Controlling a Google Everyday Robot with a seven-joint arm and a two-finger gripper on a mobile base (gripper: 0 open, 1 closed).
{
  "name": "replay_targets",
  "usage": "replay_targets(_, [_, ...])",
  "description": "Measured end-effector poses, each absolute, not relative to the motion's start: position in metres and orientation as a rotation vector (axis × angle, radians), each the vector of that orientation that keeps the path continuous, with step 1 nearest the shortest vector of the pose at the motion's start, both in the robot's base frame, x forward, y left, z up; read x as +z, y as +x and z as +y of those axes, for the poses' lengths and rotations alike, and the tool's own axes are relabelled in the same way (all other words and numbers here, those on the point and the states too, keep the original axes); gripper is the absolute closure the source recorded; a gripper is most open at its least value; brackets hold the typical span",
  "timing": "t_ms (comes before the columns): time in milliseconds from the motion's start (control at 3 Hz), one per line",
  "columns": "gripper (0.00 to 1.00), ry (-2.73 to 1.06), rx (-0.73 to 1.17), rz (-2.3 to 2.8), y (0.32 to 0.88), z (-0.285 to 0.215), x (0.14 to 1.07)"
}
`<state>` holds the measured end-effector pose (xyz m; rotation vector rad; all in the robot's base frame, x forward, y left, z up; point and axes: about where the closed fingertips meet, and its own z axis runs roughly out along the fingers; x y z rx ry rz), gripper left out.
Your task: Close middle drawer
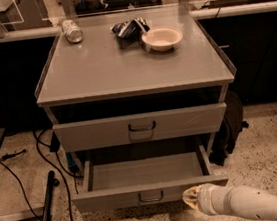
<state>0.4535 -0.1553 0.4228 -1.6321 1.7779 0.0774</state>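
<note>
The middle drawer [141, 173] is pulled out from the grey cabinet. Its shallow tray shows a plain grey floor with nothing on it. Its low front panel [109, 199] carries a small dark U-shaped handle [151, 197] at the centre. My gripper [191, 198], on a white arm that comes in from the lower right, sits close against the right part of that front panel, right of the handle. The drawer above [140, 127] has a taller front with its own handle and stands only slightly out.
On the cabinet top [98, 72] stand a can [72, 31], a crumpled dark bag [128, 29] and a white bowl [162, 38]. Black cables [62, 187] and a dark pole [46, 209] lie on the speckled floor at the left. A black bag [229, 131] leans at the cabinet's right.
</note>
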Motion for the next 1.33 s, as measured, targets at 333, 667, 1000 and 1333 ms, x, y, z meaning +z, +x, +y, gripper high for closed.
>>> replay_targets(333, [1.0, -1.63, 0.044, 1.74, 0.467, -0.152, 0.421])
replay_targets(667, [1.0, -1.621, 0.02, 1.718, 0.484, -0.151, 0.418])
replay_targets(1000, [1.0, -1.61, 0.0, 1.706, 0.502, -0.15, 0.414])
replay_targets(1333, [1.0, -1.587, -0.036, 1.684, 0.52, -0.149, 0.414])
